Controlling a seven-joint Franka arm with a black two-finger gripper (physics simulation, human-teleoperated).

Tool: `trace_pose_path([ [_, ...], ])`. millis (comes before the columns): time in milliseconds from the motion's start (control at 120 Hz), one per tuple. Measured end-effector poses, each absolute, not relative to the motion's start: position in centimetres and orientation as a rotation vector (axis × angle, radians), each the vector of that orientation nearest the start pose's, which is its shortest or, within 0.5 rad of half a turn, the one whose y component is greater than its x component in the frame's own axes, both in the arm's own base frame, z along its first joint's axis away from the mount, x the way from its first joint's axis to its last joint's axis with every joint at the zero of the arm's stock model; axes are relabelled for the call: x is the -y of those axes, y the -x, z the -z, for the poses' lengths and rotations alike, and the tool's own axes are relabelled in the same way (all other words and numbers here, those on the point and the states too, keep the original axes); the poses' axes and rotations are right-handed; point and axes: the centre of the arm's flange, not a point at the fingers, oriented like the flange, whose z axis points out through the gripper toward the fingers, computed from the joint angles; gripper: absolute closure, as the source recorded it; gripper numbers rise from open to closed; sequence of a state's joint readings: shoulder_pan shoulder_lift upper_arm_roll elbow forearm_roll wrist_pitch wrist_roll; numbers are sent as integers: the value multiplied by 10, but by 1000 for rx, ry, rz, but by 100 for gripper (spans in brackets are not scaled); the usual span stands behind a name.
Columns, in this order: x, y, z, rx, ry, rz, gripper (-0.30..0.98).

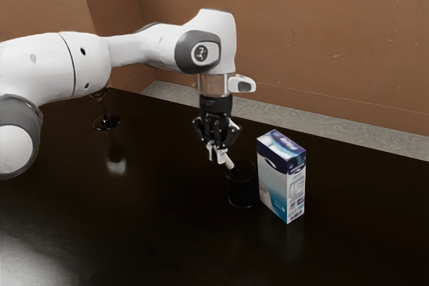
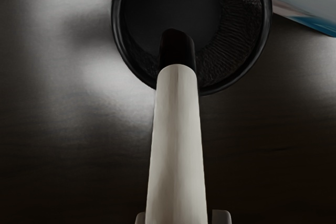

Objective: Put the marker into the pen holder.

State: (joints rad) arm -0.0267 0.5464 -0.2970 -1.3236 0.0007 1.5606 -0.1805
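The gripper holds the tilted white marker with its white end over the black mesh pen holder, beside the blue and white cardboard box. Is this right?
Not the white end: in the wrist view, the marker has its black end over the pen holder. Otherwise yes: the gripper holds it tilted, and the box is beside the holder.

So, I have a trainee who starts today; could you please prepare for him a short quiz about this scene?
1. True or false: the box stands beside the pen holder.
2. Choose one. Pointing toward the pen holder's opening is the marker's: (a) dark end; (b) pale end; (c) neither end.
3. Fill the gap: the marker, between the jaws of the gripper, is not upright but ____.

Key: 1. True; 2. a; 3. tilted.
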Motion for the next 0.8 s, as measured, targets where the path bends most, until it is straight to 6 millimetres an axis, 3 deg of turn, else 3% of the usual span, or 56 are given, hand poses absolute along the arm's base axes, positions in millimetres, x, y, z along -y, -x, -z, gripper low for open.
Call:
trace_pose_path([
  [75,176,-654,-407,-180,3177,-506,73],
  [250,174,-655,-408,-144,3194,-497,36],
  [475,133,-634,-501,-50,3184,-321,12],
  [508,119,-624,-527,-26,3163,-267,11],
  [542,92,-612,-556,35,3136,-202,9],
  [633,-34,-567,-623,376,3039,-91,6],
  [708,-92,-548,-631,486,2994,-94,4],
  [800,-125,-543,-623,521,2990,-131,3],
])
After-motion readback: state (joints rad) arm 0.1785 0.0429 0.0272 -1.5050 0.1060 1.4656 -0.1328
